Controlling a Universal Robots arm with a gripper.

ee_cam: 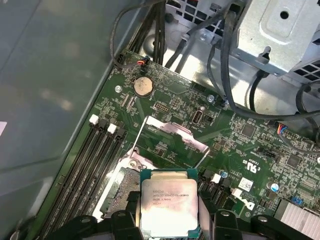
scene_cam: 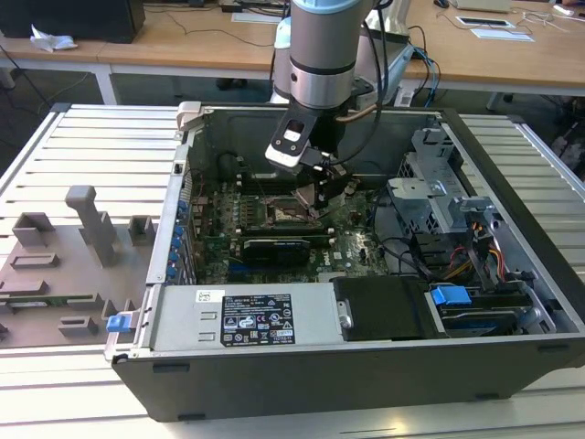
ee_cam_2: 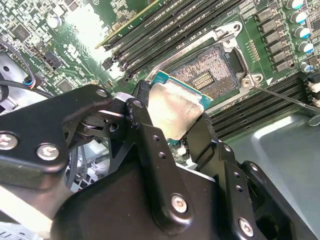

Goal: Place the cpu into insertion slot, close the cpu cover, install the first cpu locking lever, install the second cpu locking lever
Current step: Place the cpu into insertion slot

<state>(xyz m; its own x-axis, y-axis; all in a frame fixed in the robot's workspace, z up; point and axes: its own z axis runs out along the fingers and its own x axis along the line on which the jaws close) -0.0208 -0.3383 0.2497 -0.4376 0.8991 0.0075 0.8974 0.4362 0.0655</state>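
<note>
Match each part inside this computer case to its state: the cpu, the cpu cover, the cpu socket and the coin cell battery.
Column one:
1. cpu
2. cpu cover
3. cpu socket
4. coin cell battery

Column two:
A. swung up, open
B. seated flat on the motherboard
C. empty, contacts bare
D. gripped by the hand, above the board

Pairs: 1-D, 2-A, 3-C, 4-B
</note>
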